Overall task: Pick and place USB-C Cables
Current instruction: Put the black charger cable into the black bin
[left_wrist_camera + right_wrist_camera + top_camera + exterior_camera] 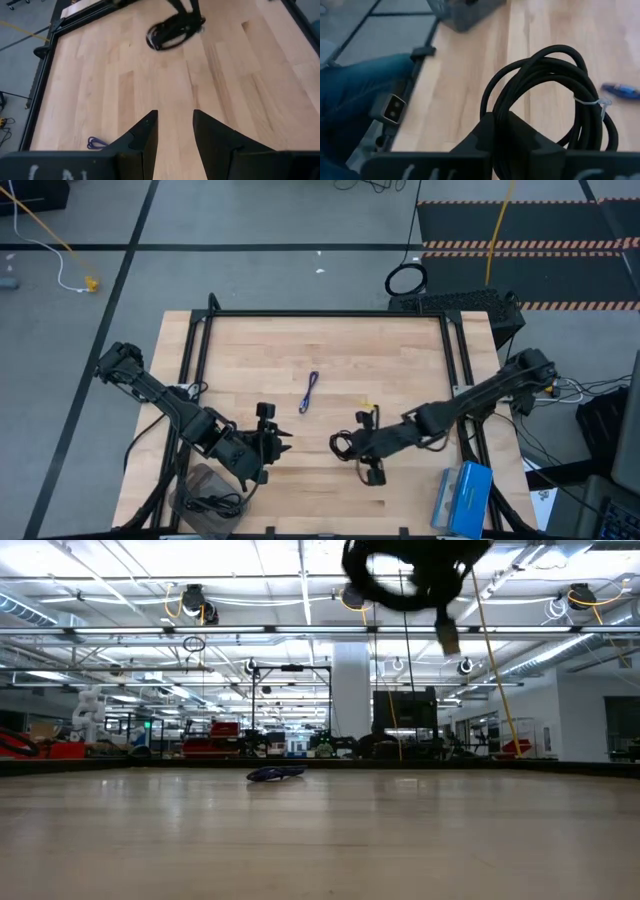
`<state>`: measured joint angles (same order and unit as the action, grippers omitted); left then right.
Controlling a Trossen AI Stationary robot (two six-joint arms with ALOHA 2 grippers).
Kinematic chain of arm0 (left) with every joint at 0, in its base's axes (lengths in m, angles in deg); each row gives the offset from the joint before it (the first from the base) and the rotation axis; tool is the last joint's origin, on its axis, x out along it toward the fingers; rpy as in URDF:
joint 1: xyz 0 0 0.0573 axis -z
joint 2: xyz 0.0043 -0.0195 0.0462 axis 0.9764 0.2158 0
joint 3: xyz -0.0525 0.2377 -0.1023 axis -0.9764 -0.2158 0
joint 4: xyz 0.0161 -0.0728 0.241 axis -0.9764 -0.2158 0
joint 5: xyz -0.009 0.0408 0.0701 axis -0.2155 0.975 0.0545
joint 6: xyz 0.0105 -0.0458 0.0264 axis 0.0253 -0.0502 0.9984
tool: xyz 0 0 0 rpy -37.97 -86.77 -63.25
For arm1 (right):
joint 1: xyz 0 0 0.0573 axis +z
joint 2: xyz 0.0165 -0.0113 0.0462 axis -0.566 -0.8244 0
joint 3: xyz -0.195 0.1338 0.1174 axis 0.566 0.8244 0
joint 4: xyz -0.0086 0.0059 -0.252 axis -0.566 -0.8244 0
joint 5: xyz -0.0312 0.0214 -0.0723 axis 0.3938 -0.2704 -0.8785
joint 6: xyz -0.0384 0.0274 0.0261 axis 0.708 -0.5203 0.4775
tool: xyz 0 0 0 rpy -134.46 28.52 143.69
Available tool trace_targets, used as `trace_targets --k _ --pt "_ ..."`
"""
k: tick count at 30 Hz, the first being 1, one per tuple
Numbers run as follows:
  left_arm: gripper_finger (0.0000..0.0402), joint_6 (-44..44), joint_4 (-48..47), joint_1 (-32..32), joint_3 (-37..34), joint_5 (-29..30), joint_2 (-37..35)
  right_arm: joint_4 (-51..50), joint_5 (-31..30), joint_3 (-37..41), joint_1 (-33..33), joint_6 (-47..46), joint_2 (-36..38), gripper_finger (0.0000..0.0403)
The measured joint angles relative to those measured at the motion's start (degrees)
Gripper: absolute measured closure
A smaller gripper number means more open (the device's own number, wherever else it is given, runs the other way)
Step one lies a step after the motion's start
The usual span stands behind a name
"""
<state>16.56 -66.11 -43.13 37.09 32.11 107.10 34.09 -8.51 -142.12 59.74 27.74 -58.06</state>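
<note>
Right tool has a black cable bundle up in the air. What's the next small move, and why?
Probably carry it toward the clear bin at the table's near-left corner. The right tool is shut on the black cable bundle, which hangs clear of the table in the low view. The bin seems to hold a black cable already. The left tool waits open beside it; the purple cable lies mid-table.

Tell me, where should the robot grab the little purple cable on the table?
Probably across its middle, coming straight down from above. The purple cable lies flat as a thin folded strand on the bare wood, so only the top is open. The open left gripper is free; the right gripper already holds a black cable bundle.
</note>
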Motion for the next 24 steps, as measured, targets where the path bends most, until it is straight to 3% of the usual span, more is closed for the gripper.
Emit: trace_targets --k 24 --pt "0.0275 -0.9 5.5 0.0 0.0 0.0 0.0 -1.0 -20.3 0.0 11.6 13.7 15.9 0.0387"
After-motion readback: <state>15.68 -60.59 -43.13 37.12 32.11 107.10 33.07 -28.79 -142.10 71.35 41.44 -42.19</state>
